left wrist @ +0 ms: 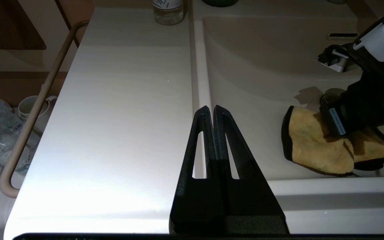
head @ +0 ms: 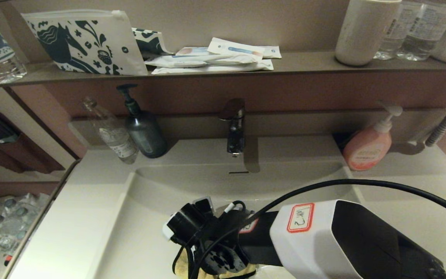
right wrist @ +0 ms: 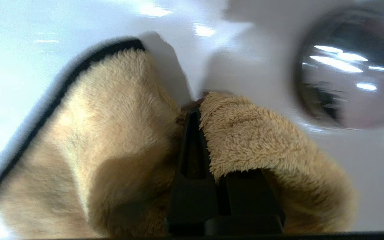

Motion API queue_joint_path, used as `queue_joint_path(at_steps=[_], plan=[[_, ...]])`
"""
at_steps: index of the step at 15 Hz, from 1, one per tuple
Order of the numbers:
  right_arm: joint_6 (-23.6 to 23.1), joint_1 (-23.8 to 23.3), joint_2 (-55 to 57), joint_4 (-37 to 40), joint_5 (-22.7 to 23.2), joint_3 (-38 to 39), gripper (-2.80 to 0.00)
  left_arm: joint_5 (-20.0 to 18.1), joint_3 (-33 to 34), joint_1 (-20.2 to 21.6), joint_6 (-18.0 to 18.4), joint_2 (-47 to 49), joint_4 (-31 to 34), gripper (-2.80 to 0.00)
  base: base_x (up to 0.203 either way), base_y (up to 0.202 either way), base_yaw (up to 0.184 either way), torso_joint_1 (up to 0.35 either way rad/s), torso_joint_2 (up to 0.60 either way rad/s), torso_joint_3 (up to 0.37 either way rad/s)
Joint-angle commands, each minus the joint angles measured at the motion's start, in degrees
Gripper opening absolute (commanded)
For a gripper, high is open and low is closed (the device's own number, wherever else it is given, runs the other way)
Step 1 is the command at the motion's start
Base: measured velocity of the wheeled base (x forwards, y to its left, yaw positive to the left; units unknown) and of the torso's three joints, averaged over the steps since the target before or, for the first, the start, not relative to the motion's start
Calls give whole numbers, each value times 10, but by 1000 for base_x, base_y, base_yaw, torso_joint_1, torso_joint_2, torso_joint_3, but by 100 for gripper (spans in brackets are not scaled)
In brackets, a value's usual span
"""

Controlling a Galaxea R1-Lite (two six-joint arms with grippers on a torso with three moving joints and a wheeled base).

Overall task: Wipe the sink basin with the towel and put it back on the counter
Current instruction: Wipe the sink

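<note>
The mustard-yellow towel [left wrist: 315, 146] with black edging lies on the floor of the off-white sink basin [left wrist: 262, 66], near its front wall. My right gripper [right wrist: 200, 110] is shut on the towel [right wrist: 112, 133], pressing it down onto the basin floor beside the round chrome drain plug [right wrist: 348, 70]. In the head view only a corner of the towel [head: 184, 267] shows under the right wrist. My left gripper [left wrist: 211, 110] hovers shut and empty over the basin's left rim, where the counter [left wrist: 112, 116] begins. The overflow slot [head: 238, 172] sits in the curved rear wall.
A faucet [head: 234, 128] stands behind the basin. A dark pump bottle [head: 142, 128] and a clear bottle [head: 112, 133] stand at the back left, a pink soap bottle [head: 368, 145] at the back right. The upper shelf [head: 304, 64] holds pouches and containers. A rail [left wrist: 35, 110] runs along the counter's left edge.
</note>
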Motion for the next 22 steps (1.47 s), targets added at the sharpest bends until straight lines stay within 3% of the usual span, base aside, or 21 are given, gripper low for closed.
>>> queue_joint_path(at_steps=[1,5,11,19,22], plan=[[1,-16,-15,22,-13,24,-280,0,0,0,0,1,0,-280,0,0,0,0,0,0],[1,-61,-64,72,-56,90,-280,0,0,0,0,1,0,-280,0,0,0,0,0,0],[1,-116,-143,118,-75,149,-280,0,0,0,0,1,0,-280,0,0,0,0,0,0],[4,-43,-55,74,-65,109,-280,0,0,0,0,1,0,-280,0,0,0,0,0,0],[5,-20,-21,44,-20,49,-280,0,0,0,-1,1,0,-280,0,0,0,0,0,0]])
